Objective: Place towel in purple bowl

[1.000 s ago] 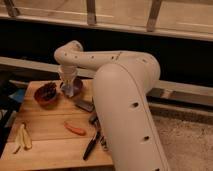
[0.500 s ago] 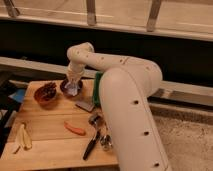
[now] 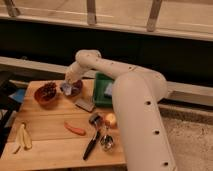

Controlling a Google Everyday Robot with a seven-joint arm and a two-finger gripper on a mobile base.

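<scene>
Camera view: gripper (image 3: 69, 84) sits over the purple bowl (image 3: 75, 90) with the towel (image 3: 66, 88) at its tip; finger state unclear. Cloth may snag or drape over the rim.

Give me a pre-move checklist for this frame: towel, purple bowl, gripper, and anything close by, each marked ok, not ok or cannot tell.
1. Gripper positioned over the purple bowl: ok, it is at the bowl at the back of the wooden table.
2. Towel over the bowl: ok, the pale cloth shows at the bowl beneath the gripper.
3. Towel resting fully inside, free of the gripper: cannot tell.
4. Orange-brown bowl clear of the drop: ok, it sits beside the purple bowl to the image left, holding dark fruit.
5. Grey sponge block out of the way: ok, it lies nearer the camera than the purple bowl.
6. Green bin untouched: ok, it is beside the arm.
</scene>
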